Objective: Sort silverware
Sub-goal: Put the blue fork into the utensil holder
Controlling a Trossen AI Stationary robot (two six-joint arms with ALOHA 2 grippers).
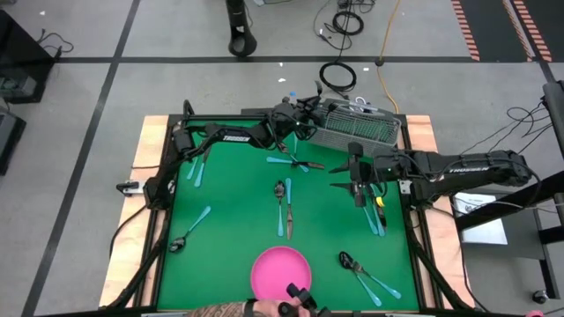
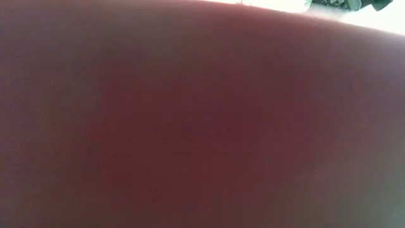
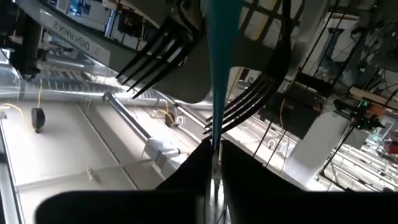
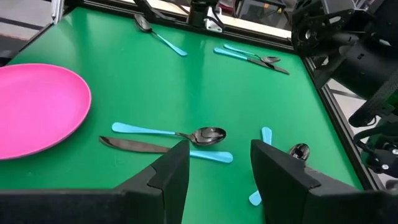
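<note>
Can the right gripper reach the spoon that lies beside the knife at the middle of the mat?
Probably yes: the right gripper is open, and the spoon lies just ahead with nothing between.

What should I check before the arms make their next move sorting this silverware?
1. Right gripper open: ok.
2. Spoon ahead of it reachable, lying beside a knife: ok.
3. Left gripper at the basket, hold on the blue handle: ok.
4. Low view unblocked: not ok.
5. Table free of people: not ok, a person's arm is by the plate.
</note>
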